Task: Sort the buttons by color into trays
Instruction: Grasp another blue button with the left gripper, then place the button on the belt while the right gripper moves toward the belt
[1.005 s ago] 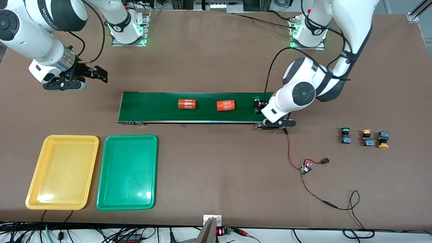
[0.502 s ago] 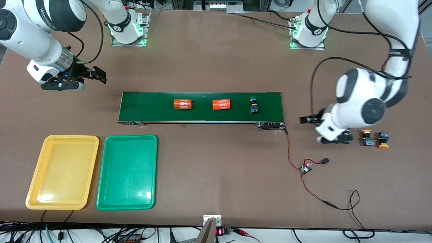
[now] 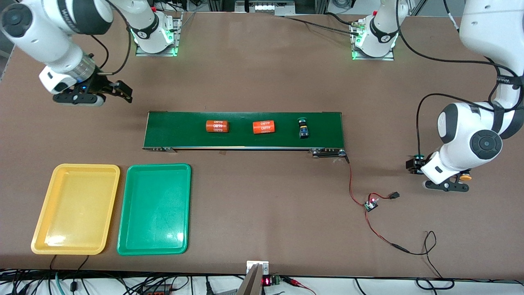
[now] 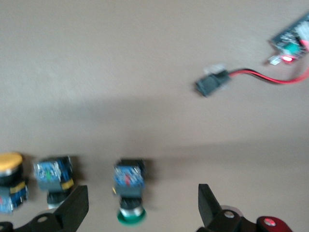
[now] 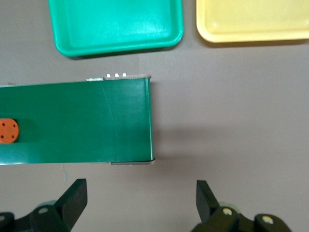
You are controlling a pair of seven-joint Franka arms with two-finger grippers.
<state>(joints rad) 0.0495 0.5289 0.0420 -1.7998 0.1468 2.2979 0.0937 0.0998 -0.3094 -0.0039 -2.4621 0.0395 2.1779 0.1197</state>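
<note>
Since the earlier frames, the left arm had been swung away from the long dark-green conveyor belt [image 3: 243, 130] toward its own end of the table, and a green-capped button [image 3: 303, 128] had been left on the belt, carried along with two orange cylinders [image 3: 217, 126].

The shallow yellow plastic tray [image 3: 75, 208] and the shallow green plastic tray [image 3: 154, 208] were seen empty, nearer the front camera than the belt, at the right arm's end.

The right gripper [image 5: 140, 205] was held open over bare table beside the belt's end, waiting.

The left gripper [image 4: 142, 208] was spread open just above a second green-capped button [image 4: 129, 188], beside two yellow-capped buttons [image 4: 53, 176].

A pick-up was judged in hand; lowering and closing would be called for next.
</note>
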